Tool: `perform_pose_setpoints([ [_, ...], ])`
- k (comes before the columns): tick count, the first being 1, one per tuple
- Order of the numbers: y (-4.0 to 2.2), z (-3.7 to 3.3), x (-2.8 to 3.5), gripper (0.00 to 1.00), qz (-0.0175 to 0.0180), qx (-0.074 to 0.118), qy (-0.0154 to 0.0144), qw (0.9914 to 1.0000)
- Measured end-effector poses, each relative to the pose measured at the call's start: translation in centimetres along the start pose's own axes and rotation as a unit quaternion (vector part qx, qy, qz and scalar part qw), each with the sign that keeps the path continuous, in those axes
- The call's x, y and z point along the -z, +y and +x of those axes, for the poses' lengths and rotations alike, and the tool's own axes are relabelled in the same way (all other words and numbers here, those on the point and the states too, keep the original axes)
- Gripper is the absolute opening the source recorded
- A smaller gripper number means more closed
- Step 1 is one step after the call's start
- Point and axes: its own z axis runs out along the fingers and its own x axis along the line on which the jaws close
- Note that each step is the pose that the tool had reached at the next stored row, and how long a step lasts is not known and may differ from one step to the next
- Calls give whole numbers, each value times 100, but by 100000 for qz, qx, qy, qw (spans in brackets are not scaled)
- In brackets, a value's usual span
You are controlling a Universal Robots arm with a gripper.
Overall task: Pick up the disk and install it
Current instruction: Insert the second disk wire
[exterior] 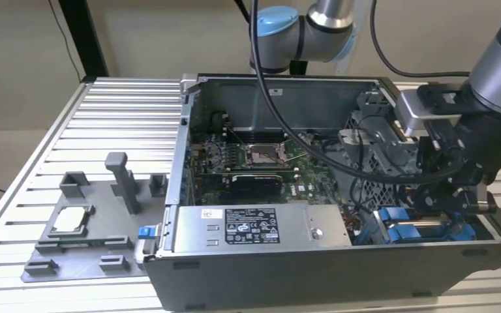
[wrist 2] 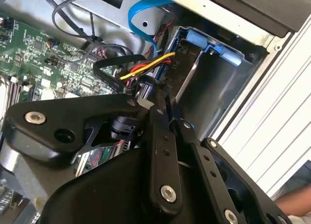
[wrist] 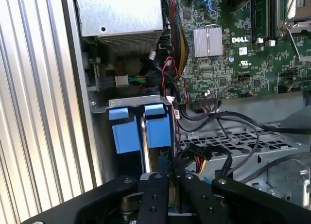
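End effector (wrist: pixel 167 182) clenched on the disk's (wrist: pixel 146 131) edge, disk upright in the computer case's (exterior: pixel 320 274) bay

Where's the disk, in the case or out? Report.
In. The disk, blue-framed, stands on edge in a bay of the case, by the gripper.

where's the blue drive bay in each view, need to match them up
Exterior view: blue drive bay, case's corner at that view's lower right, below the gripper.
First wrist view: blue clips just beyond the fingertips.
Second wrist view: blue tab beyond the fingers.
Shared landmark: green motherboard.
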Motion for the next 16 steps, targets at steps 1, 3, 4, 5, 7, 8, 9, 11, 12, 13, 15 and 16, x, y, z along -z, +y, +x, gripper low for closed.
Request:
perform_pose_setpoints([
  [1, -1, 0, -4, 0, 2, 3, 1, 100000],
  [3, -2, 1, -11, 0, 15, 2, 0, 100000],
  [4, -2, 1, -14, 0, 18, 2, 4, 100000],
  [5, -2, 1, -16, 0, 21, 4, 8, 100000],
  [7, -2, 1, -20, 0, 25, 3, 8, 100000],
  [8, -2, 1, -22, 0, 26, 4, -2, 100000],
  [9, -2, 2, -23, 0, 31, 3, 0, 100000],
  [11, -2, 2, -28, 0, 40, 5, -4, 100000],
  [12, -2, 2, -30, 0, 47, 5, -5, 100000],
  [13, -2, 2, -32, 0, 51, 6, -4, 100000],
  [15, -3, 3, -36, 0, 63, 6, -4, 100000],
  [16, -3, 3, -38, 0, 71, 6, -2, 100000],
])
